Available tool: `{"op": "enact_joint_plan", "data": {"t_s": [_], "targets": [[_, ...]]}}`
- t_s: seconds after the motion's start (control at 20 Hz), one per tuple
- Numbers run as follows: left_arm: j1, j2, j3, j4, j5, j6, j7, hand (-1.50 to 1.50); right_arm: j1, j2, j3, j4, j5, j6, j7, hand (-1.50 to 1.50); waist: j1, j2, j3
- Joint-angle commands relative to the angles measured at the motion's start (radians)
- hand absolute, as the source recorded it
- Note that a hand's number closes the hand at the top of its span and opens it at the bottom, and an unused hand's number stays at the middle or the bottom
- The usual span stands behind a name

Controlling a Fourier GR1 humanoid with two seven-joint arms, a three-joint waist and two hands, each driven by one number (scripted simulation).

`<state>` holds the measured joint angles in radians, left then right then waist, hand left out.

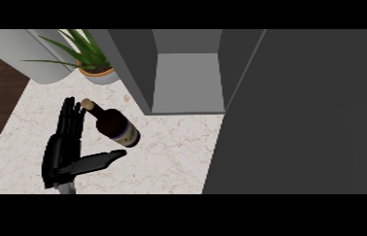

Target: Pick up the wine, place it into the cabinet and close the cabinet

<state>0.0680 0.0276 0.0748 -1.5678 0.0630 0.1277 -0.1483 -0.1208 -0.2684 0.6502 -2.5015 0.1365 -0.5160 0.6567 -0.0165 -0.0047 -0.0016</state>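
grasp step, as i read it: my left hand (63, 152) sits just left of the wine bottle (117, 126), fingers straight and thumb spread wide, nothing clasped. whether the fingers touch the glass i cannot tell. the bottle seems to stand on the marble counter (172, 157), short of the open cabinet (188, 79). next i'd curl round its body, lift, and carry it up and right onto the bare shelf. the cabinet door (301, 113) walls off the right side; the potted plant (93, 60) sits well apart, top left.
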Motion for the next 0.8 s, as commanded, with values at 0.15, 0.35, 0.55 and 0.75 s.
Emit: {"op": "enact_joint_plan", "data": {"t_s": [0.15,0.35,0.55,0.75], "targets": [[-0.112,0.0,0.051,0.207,0.013,-0.004,-0.094,-1.5,-0.02,-0.03,0.009,-0.14,0.139,-0.01,0.099,-1.5,-0.002,0.002,0.0],[-0.064,-0.026,0.005,0.24,-0.018,0.021,-0.174,-1.5,-0.012,-0.044,0.039,-0.174,0.159,-0.032,0.109,-1.5,-0.003,-0.001,0.0],[-0.109,0.02,0.083,0.351,0.073,-0.098,-0.196,-1.5,-0.013,-0.049,0.045,-0.185,0.148,-0.046,0.096,-1.5,-0.005,-0.001,0.0],[-0.071,0.021,0.075,0.369,0.11,-0.171,-0.203,-1.5,0.005,-0.072,0.082,-0.169,0.176,-0.056,0.088,-1.5,-0.001,-0.003,0.0]]}}
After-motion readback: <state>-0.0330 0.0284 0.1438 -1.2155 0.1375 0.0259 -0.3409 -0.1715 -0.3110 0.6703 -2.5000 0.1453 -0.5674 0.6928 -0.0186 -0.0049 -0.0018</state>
